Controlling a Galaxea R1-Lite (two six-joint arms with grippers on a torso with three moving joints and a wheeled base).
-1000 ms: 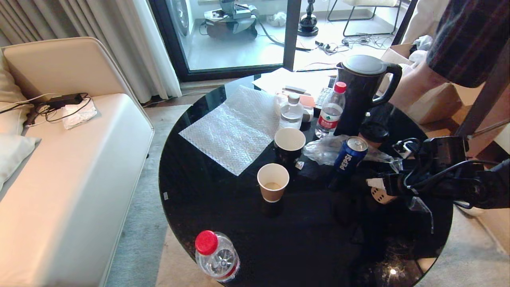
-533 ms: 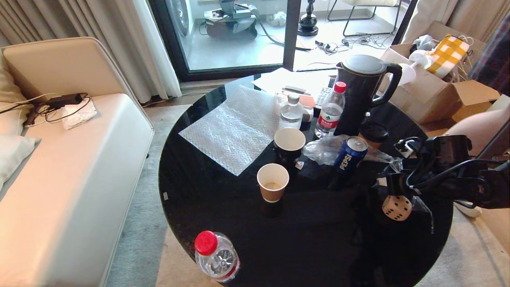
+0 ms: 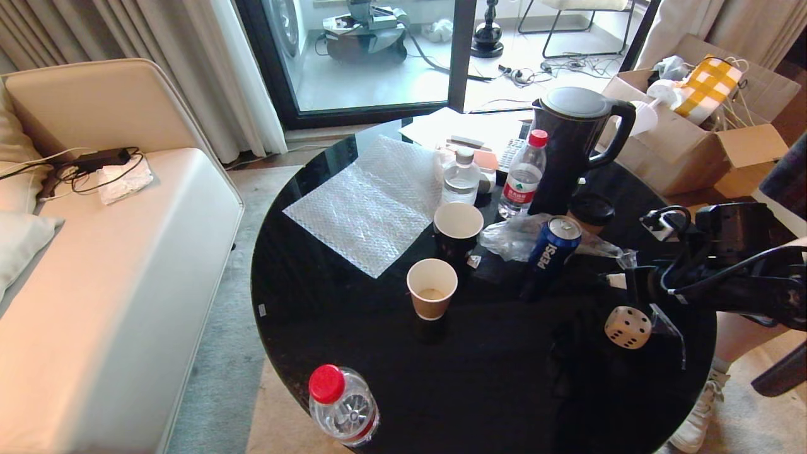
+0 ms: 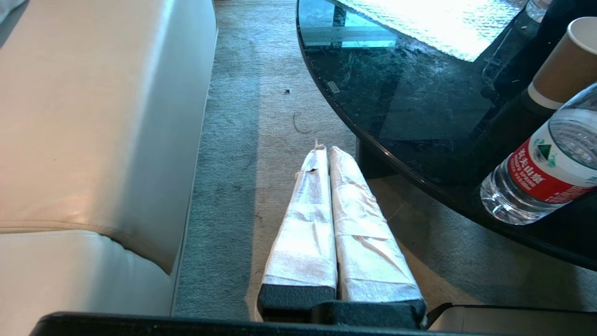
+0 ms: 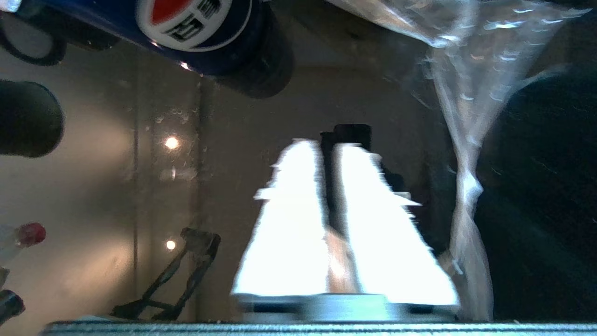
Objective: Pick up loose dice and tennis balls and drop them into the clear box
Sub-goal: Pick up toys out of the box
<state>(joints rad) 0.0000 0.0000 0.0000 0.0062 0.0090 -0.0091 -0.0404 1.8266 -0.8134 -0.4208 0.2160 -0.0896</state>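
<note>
Beige die (image 3: 628,327) near table rim (image 3: 711,353), beside right pincer (image 3: 621,280).

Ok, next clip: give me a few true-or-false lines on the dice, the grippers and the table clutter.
1. A pale dice sits on the black table, free of the right gripper. True.
2. The right gripper holds the Pepsi can. False: it holds nothing; its fingers are nearly together.
3. The left gripper is shut, low beside the table, over the carpet. True.
4. The paper cup lies tipped over. False: it stands upright.
5. A tennis ball lies by the kettle. False: none shows.
</note>
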